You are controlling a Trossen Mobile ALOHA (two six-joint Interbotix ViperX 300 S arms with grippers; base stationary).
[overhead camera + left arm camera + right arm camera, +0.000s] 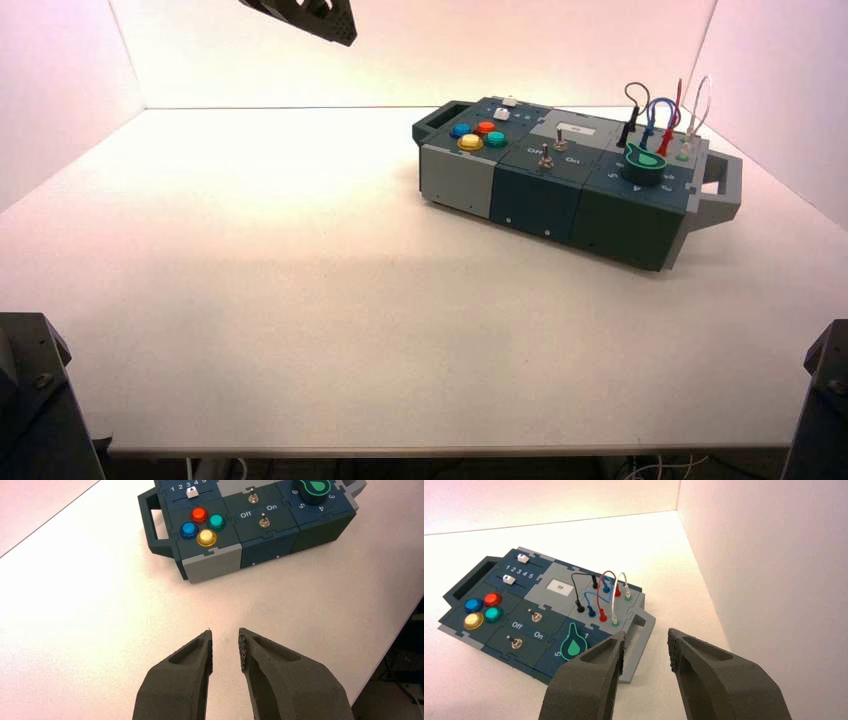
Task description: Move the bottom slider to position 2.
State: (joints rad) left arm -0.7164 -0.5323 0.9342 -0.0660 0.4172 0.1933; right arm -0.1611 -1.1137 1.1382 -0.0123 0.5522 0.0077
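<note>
The box (520,190) stands at the table's back right. The bottom slider (193,493) is a small whitish knob on a dark track, just behind the coloured buttons; it sits near the 3 of the marks 1 to 5. It also shows in the right wrist view (509,580) and the high view (501,114). My left gripper (225,636) is open and empty, held high over the bare table, well short of the box. My right gripper (646,641) is open and empty, above the box's handle (640,630) on the wire end.
A second slider (523,558) lies behind the bottom one. Four round buttons (202,526), two toggle levers (263,521), a green knob (312,489) and looped wires (601,592) fill the rest of the box. White walls (60,80) enclose the table.
</note>
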